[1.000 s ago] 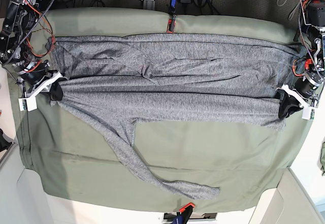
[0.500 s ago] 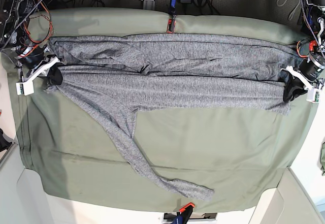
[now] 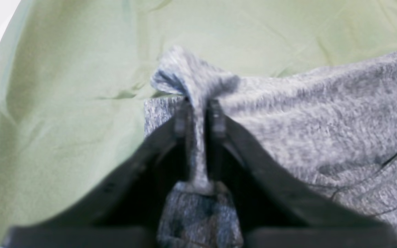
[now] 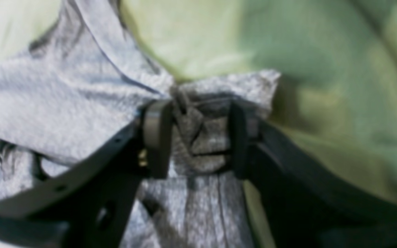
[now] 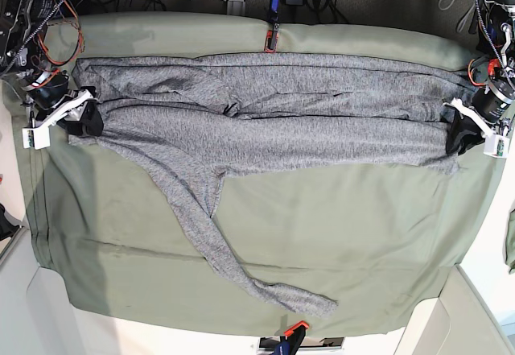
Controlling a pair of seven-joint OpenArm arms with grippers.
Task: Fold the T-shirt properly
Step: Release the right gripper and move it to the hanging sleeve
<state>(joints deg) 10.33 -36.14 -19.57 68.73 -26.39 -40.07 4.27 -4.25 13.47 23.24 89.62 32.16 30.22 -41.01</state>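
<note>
Pinching opposite ends of the T-shirt at 3 and 9 o'clock, the left gripper stays nearly closed on fabric while the right gripper stands parted around a loose bunch, laying the fold flat.

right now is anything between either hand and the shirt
Nothing visible. The shirt sits right between the fingers of both: a bunched fold in the left hand, and a crumpled edge between the wider-set fingers of the right hand, over the green cloth.
</note>
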